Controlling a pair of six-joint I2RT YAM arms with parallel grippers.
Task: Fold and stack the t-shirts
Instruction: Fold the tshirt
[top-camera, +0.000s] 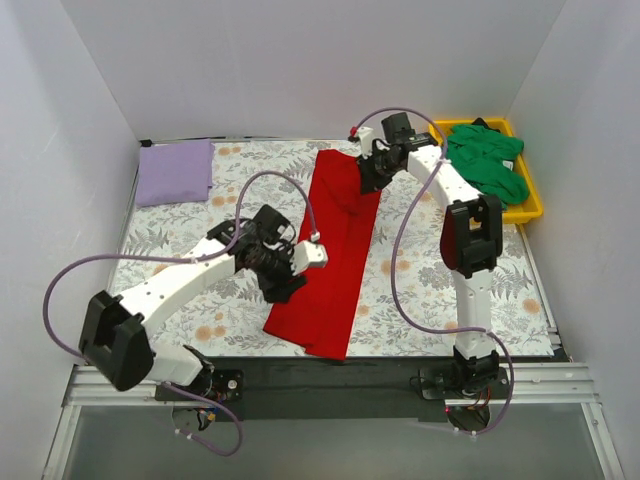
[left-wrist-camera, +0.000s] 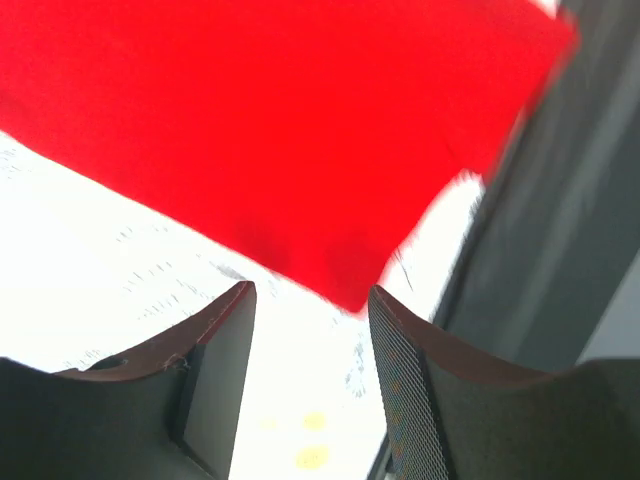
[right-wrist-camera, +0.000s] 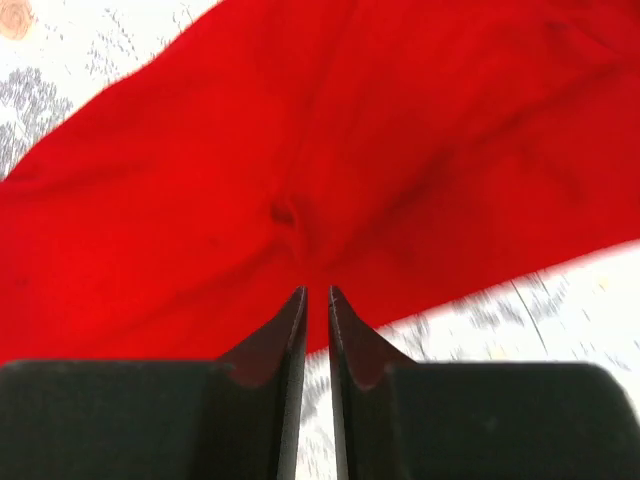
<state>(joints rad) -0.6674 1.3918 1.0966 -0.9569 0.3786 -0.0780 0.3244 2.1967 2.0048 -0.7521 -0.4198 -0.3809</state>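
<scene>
The bright red t-shirt (top-camera: 335, 250) lies on the table as a long strip running from far to near. My left gripper (top-camera: 285, 285) is at its near left edge. In the left wrist view the gripper (left-wrist-camera: 312, 300) is open and empty, with a corner of the red t-shirt (left-wrist-camera: 270, 120) just beyond its tips. My right gripper (top-camera: 368, 178) is at the shirt's far right edge. In the right wrist view the gripper (right-wrist-camera: 317, 292) is shut to a thin slit over the edge of the red t-shirt (right-wrist-camera: 300, 130), beside a small pucker, with no cloth between the fingers. The lavender t-shirt (top-camera: 175, 172) lies folded at the far left. The green t-shirt (top-camera: 487, 160) lies crumpled in the tray.
A yellow tray (top-camera: 533, 205) stands at the far right corner. A floral table cloth (top-camera: 180, 250) covers the table. White walls close in the left, back and right. A black strip (top-camera: 330, 375) runs along the near edge by the arm bases.
</scene>
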